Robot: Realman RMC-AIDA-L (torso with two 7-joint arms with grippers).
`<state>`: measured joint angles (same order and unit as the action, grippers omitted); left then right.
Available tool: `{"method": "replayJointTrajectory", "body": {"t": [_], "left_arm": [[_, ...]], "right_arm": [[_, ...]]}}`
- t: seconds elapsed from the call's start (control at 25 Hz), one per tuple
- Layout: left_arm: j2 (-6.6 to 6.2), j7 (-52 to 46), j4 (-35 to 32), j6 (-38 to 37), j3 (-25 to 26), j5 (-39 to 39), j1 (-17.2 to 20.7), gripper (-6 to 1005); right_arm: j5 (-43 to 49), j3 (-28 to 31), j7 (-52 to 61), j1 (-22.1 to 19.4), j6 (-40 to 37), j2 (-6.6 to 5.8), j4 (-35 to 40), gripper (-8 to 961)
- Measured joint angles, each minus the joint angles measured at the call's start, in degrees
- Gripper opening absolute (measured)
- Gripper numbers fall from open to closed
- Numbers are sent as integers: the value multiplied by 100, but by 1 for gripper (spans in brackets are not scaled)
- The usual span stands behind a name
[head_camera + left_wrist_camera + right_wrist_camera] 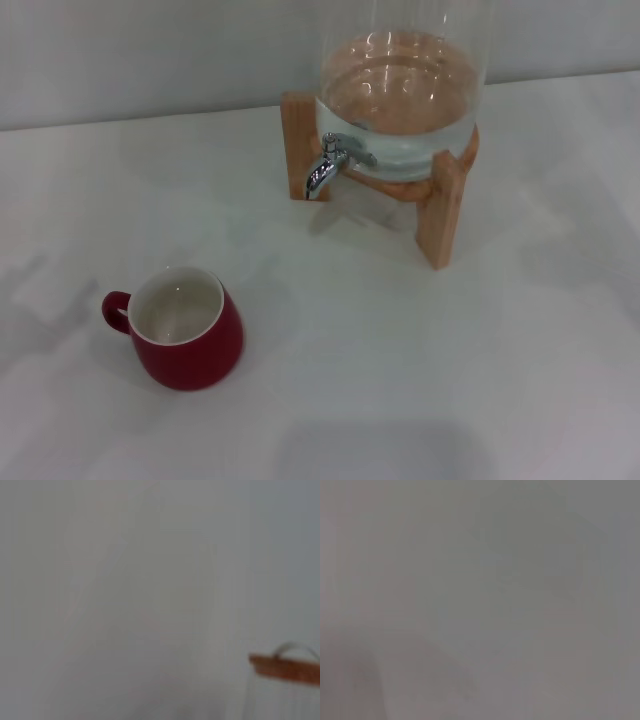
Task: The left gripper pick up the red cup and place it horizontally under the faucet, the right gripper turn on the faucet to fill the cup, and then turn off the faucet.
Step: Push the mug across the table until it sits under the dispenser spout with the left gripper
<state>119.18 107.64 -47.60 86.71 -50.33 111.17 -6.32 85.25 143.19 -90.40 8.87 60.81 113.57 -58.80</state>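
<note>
The red cup [185, 335] stands upright on the white table at the front left in the head view, its white inside showing and its small handle pointing left. The chrome faucet [328, 168] sticks out of the clear glass dispenser [400, 90] on its wooden stand [445, 205] at the back centre-right, spout pointing down toward the table. The cup is well to the front left of the faucet. Neither the left gripper nor the right gripper is in view in any frame.
The white table [400, 380] runs across the head view with a pale wall behind it. The left wrist view shows a blank pale surface and the dispenser's wooden lid with a metal handle [287, 667]. The right wrist view shows only a blank grey surface.
</note>
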Motion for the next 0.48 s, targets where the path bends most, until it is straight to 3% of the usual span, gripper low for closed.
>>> {"method": "replayJointTrajectory", "body": {"t": [0.16,0.48], "left_arm": [[34,775,65,-47,-156,-187,66,879],[33,1142,596,-96,-149,-55,187,880]], "right_arm": [[0,29,-1,0,0,12,0,720],[0,74,9,26,1,-13,0,720]]}}
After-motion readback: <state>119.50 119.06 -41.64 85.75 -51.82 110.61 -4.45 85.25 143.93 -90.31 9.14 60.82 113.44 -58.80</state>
